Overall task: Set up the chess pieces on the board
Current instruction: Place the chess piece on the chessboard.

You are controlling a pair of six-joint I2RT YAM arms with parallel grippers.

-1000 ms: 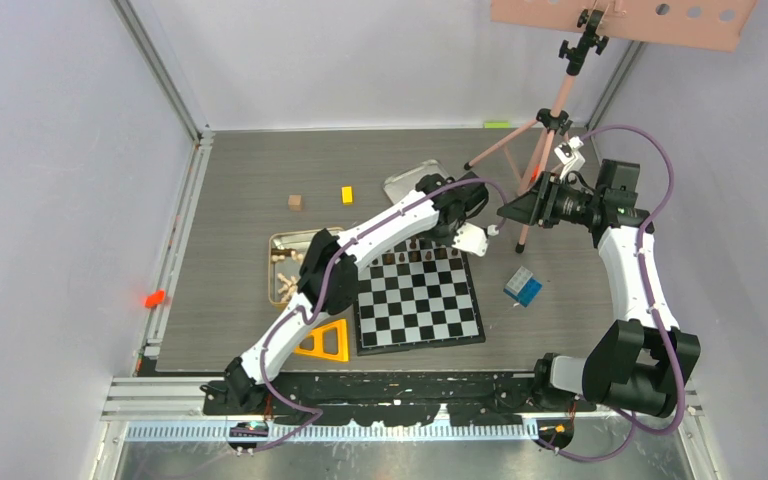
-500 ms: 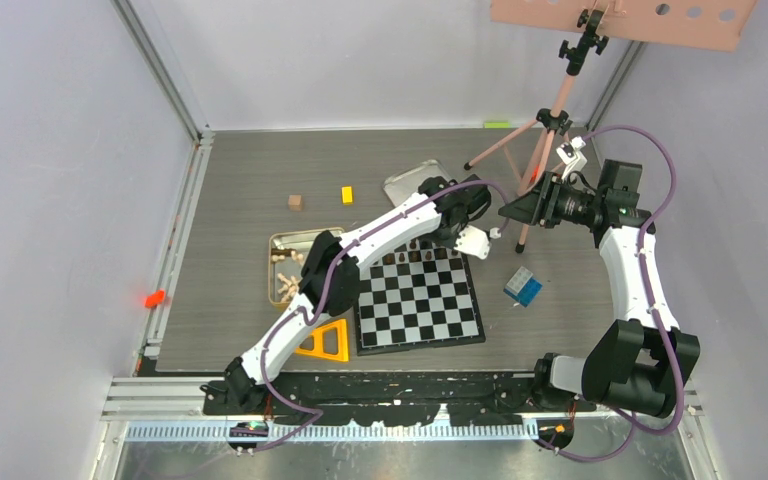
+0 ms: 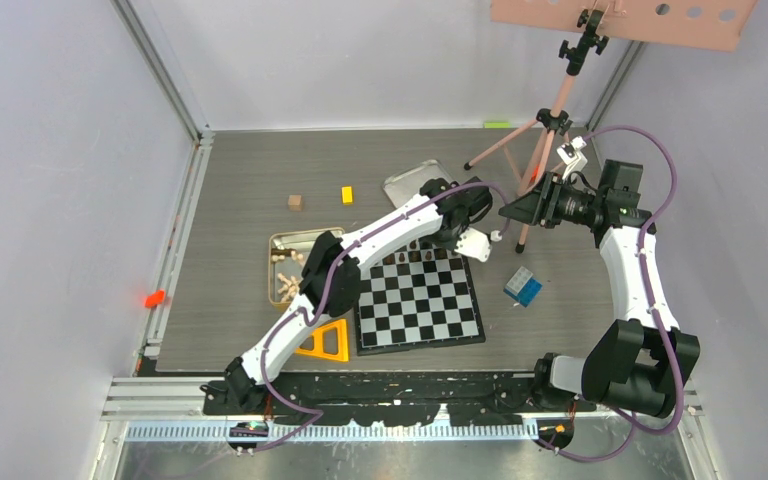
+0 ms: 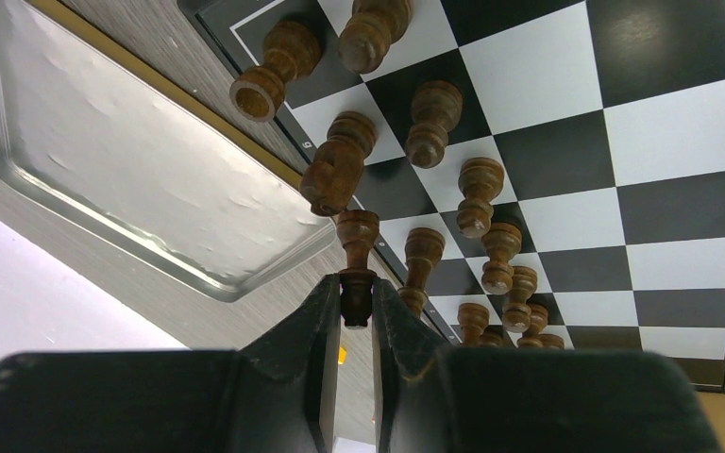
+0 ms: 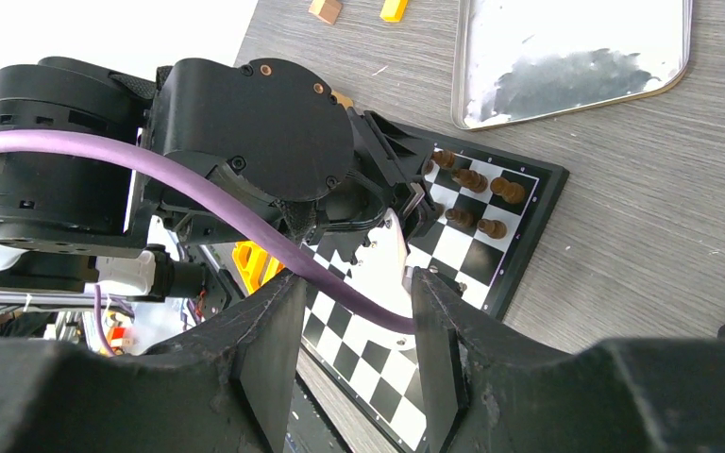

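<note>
Dark brown piece [image 4: 358, 236] is sitting clamped in your left gripper [image 4: 355, 293] above the board's [image 4: 661, 132] far edge, close beside standing pieces [image 4: 480, 193]. You are needing a centred, upright drop clear of neighbours. Right gripper [image 5: 359, 283] is hanging apart, empty.

I see the black-and-white checked board [image 3: 418, 300] lying open and flat on the counter [image 3: 240, 180]. Dark brown pieces [image 4: 480, 193] stand upright in two rows along its far edge. Another dark piece [image 4: 356, 283] is pinched between my left fingers [image 4: 316, 330] at that edge. Pale pieces [image 3: 286, 280] lie heaped left of the board.
</note>
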